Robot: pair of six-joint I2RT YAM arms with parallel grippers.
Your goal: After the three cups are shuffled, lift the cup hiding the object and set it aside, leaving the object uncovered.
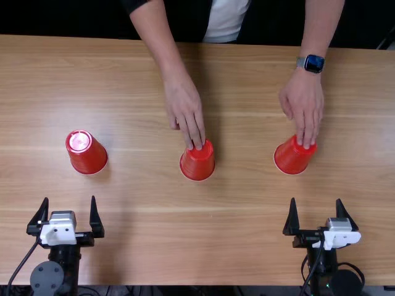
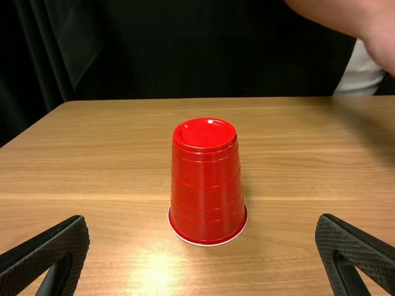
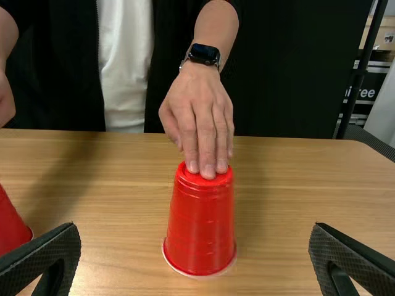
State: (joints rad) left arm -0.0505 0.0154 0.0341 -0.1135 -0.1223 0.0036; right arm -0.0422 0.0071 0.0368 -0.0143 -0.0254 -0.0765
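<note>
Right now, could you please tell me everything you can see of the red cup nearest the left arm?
The left red cup is glossy plastic by its look, faintly ribbed, tapering to a flat base. It stands upside down on the wooden table, its white rim down, ahead of the open left end effector. Nothing touches it but the table.

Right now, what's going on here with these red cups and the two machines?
A person across the table is handling upside-down red cups: one hand rests its fingertips on the middle cup, the other hand, wearing a watch, on the right cup. The left cup stands alone, untouched. The left arm and right arm sit at the table's near edge, each behind an outer cup, jaws open and holding nothing.
</note>
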